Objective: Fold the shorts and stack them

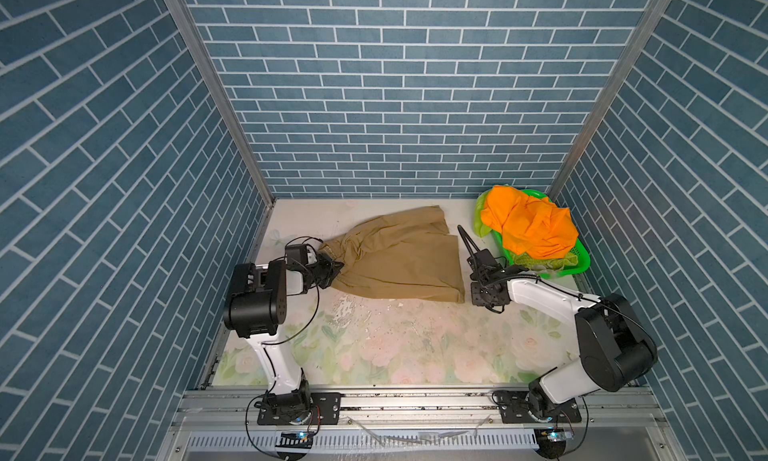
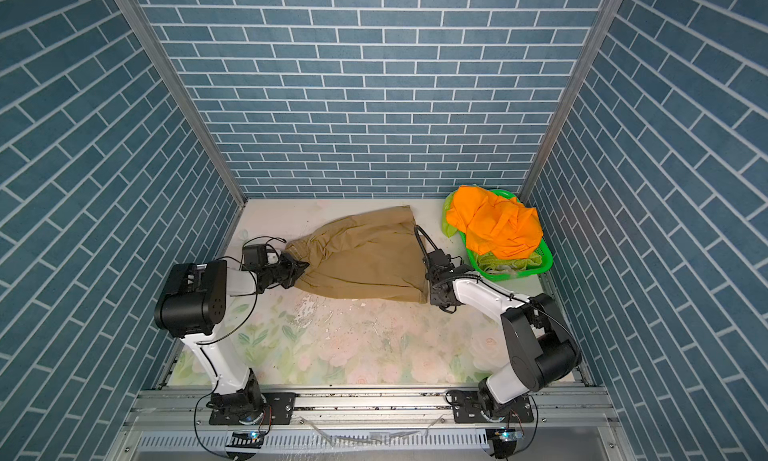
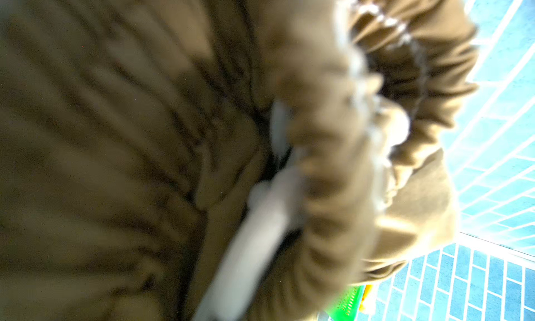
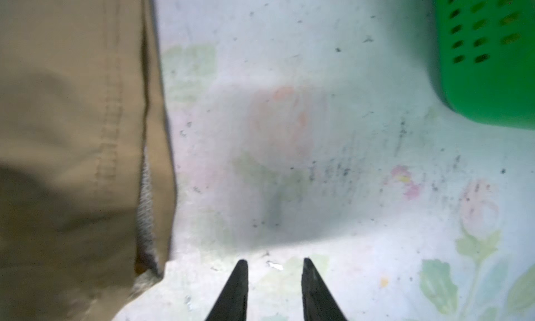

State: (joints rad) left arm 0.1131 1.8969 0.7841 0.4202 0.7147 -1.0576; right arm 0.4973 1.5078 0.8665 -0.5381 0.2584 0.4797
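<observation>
The tan shorts [image 1: 399,259] [image 2: 365,259] lie spread on the flowered table, waistband to the left and leg hems to the right. My left gripper [image 1: 336,268] [image 2: 302,268] is shut on the gathered waistband. In the left wrist view the tan cloth [image 3: 115,131] fills most of the frame and hides the jaws. My right gripper [image 1: 482,302] [image 2: 441,299] [image 4: 275,263] stands open just off the shorts' near right corner, over bare table, with nothing between its fingers. The hem [image 4: 72,131] lies beside it. The orange shorts [image 1: 528,226] [image 2: 494,222] are piled on the lime green shorts [image 1: 481,222] in the basket.
A green perforated basket [image 1: 579,263] [image 2: 545,263] [image 4: 489,59] [image 3: 347,302] stands at the back right corner, close to the right arm. Blue brick-pattern walls enclose the table on three sides. A metal rail [image 1: 415,400] runs along the front edge.
</observation>
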